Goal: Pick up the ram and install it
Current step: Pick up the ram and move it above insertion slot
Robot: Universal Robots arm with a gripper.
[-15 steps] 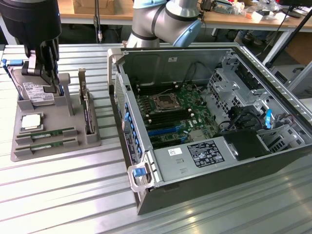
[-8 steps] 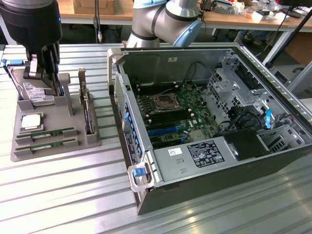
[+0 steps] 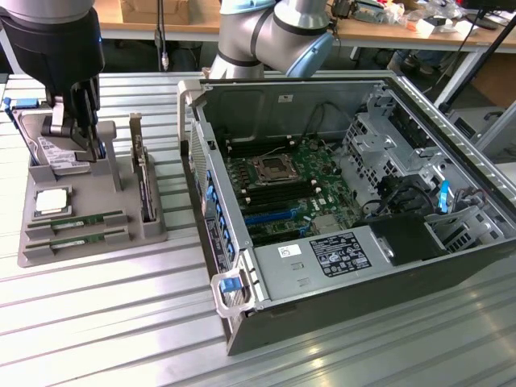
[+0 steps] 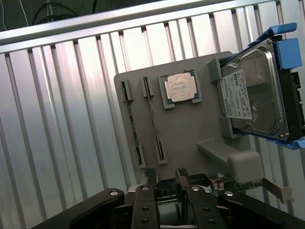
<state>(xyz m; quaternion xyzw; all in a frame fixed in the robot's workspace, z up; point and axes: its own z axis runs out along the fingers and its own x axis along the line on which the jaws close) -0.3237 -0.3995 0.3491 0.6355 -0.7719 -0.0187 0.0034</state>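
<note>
Ribbed aluminium table (image 3: pixel 97 322) (image 4: pixel 62 119), with cluttered benches behind it. We take the grey parts tray (image 3: pixel 97 193) (image 4: pixel 190 129) as our reference for every position.

Tray contents:
- A silver hard drive (image 3: pixel 52 149) (image 4: pixel 255 95) with blue rails leans at the tray's far corner.
- The processor (image 3: pixel 50 201) (image 4: pixel 180 88) lies flat in a square pocket, between the drive and the tray's near edge.
- The ram stick (image 3: pixel 81 221) (image 4: pixel 155 121) lies in a long groove just beside the processor's pocket.
- A second ram stick (image 3: pixel 85 239) (image 4: pixel 133 126) lies in the parallel groove along the tray's near edge. Both sticks are seated in the tray, untouched.
- An expansion card (image 3: pixel 143 181) stands on edge along the tray's side, toward the exterior view's right.

The open computer case (image 3: pixel 339 302) lies on its side just beside the tray, past the card. Its motherboard (image 3: pixel 290 173) faces up (processor socket (image 3: pixel 268 169) near the board's middle, long dark slots on both sides of it).

The gripper (image 3: pixel 87 143) (image 4: pixel 165 177) hangs over the tray's far half, between the hard drive and the expansion card. Its fingers (image 4: pixel 147 183) are spread apart and pinch no part. We see them apart from both ram sticks, though we cannot judge their height above the tray.
</note>
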